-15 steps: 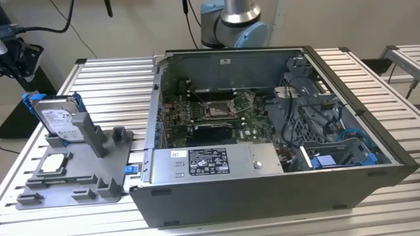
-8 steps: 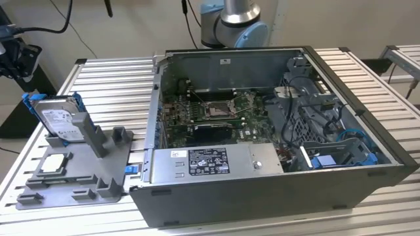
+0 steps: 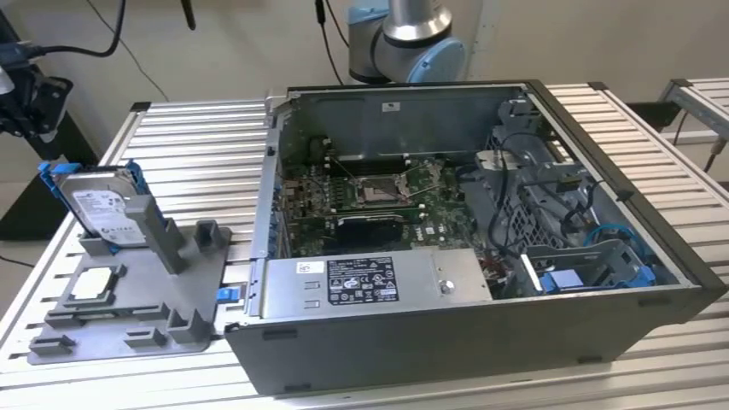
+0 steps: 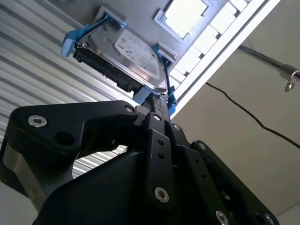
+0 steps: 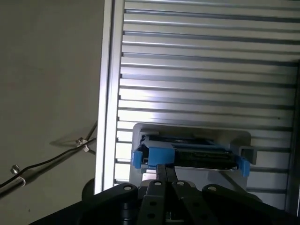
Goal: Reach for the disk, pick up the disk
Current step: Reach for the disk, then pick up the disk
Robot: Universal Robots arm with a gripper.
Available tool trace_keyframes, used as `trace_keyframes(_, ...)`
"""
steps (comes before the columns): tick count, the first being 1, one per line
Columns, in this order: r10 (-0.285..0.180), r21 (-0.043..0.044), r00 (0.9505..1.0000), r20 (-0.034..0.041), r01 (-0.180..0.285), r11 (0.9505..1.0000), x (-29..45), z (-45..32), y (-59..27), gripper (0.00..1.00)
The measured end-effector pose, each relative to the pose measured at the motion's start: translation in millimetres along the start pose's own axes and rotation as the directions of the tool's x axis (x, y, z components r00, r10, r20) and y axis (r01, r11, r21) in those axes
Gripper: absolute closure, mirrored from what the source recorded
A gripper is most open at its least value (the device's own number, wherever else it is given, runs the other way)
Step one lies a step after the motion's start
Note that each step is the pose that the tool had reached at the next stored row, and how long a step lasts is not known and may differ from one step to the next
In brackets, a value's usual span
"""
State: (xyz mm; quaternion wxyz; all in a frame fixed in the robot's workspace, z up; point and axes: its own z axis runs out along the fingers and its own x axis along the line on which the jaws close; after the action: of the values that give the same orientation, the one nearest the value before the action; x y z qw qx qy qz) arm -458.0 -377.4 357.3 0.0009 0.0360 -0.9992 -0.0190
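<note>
Plainly clenched on nothing, gripper (image 5: 167, 168) fingers (image 4: 157, 107) pressed together in both wrist views. Straight ahead of the tips, not touched: the disk (image 4: 126, 51), propped on edge in a grey stand (image 3: 137, 299), blue bracket around it. Under the stand, a ribbed metal table (image 3: 194, 145); farther beyond, an open computer case (image 3: 456, 342).

Silver-grey disk (image 3: 105, 209) with white label (image 4: 136, 51), blue bracket (image 3: 48, 173), black gripper (image 5: 166, 169), ribbed silver table (image 3: 194, 145)
</note>
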Motion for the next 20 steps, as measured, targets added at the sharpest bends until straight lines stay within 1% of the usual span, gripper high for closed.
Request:
trace_keyframes(1, -0.018, 0.0, 0.9998, -0.0007, 0.018, 0.9998, 0.0, 0.0, 0.0, 1.0)
trace_keyframes(2, -0.026, 0.0, 0.9997, -0.001, 0.026, 0.9997, 0.0, -0.1, 0.0, 1.0)
trace_keyframes(16, -0.031, 0.0002, 0.9995, -0.0013, 0.031, 0.9995, -0.1, -0.1, 0.0, 1.0)
trace_keyframes(18, -0.054, 0.0001, 0.9986, -0.0021, 0.054, 0.9986, -0.1, -0.1, 0.0, 1.0)
trace_keyframes(20, -0.09, 0.0, 0.9959, -0.0035, 0.09, 0.996, -0.1, -0.1, 0.0, 1.0)
